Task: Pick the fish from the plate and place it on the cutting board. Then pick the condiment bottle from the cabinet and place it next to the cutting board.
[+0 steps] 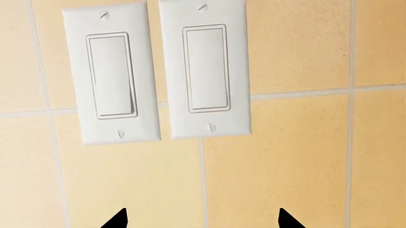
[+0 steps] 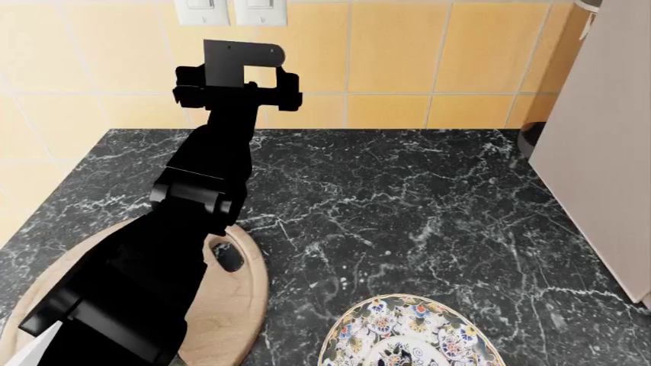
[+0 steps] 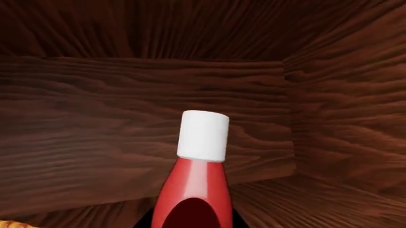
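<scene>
Red and tapering to a tall white cap, the condiment bottle stands inside the dark wooden cabinet; the right gripper's state cannot be told. Left gripper gapes wide, holding nothing.

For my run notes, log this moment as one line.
left hand open facing wall switches | condiment bottle inside cabinet | plate fishless

Left arm: matte black, blocky segmented links, flat rectangular plate at wrist. Left gripper: 2 black pointed fingertips.

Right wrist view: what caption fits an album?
Red condiment bottle with white cap, close up inside a dark wooden cabinet.
</scene>
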`<state>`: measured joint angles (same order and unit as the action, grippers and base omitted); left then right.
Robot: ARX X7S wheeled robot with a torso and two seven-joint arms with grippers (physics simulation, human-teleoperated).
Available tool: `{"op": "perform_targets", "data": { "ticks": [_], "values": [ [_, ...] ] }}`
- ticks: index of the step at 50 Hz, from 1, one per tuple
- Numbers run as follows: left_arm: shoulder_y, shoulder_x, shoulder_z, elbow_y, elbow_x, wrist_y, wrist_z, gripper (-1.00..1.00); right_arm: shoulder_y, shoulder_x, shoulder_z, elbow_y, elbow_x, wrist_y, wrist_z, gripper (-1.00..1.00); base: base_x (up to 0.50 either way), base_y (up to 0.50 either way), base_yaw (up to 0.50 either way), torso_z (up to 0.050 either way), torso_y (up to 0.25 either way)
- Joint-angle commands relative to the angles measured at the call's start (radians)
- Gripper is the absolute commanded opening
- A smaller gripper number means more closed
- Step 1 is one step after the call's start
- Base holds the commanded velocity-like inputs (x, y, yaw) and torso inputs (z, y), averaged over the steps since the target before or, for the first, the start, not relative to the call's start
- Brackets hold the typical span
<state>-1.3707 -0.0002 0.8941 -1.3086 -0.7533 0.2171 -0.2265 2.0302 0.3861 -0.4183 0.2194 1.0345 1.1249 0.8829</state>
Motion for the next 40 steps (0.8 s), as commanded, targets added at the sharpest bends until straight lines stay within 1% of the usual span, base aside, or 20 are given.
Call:
{"op": "perform_targets", "data": {
  "ticks": [1,5,17,27,34,40],
  "values": [
    [0.000,0.000,0.001,0.000,0.002,0.002,-0.001,1.00,-0.128,-0.021,-0.068,0.221,0.166,0.139,-0.016,-1.00,0.00,0.00,0.00,0.000,0.000],
    [0.000,0.000,0.002,0.000,0.000,0.002,-0.001,1.00,-0.112,-0.015,-0.059,0.176,0.161,0.104,-0.031,-1.00,0.00,0.00,0.00,0.000,0.000],
    [0.001,0.000,-0.004,0.000,0.006,0.001,0.000,1.00,0.092,-0.001,-0.067,-0.002,0.092,0.039,-0.036,-1.00,0.00,0.00,0.00,0.000,0.000],
    [0.000,0.000,0.007,0.000,-0.003,0.003,0.001,1.00,0.213,-0.002,-0.092,-0.114,0.022,-0.029,-0.074,-1.00,0.00,0.00,0.00,0.000,0.000],
    [-0.001,0.000,0.004,0.000,0.000,0.003,0.004,1.00,0.280,-0.003,-0.110,-0.145,-0.003,-0.019,-0.085,-1.00,0.00,0.00,0.00,0.000,0.000],
    [0.000,0.000,0.007,0.000,-0.001,0.002,0.003,1.00,0.266,0.008,-0.104,-0.177,0.018,0.013,-0.085,-1.00,0.00,0.00,0.00,0.000,0.000]
  ]
}}
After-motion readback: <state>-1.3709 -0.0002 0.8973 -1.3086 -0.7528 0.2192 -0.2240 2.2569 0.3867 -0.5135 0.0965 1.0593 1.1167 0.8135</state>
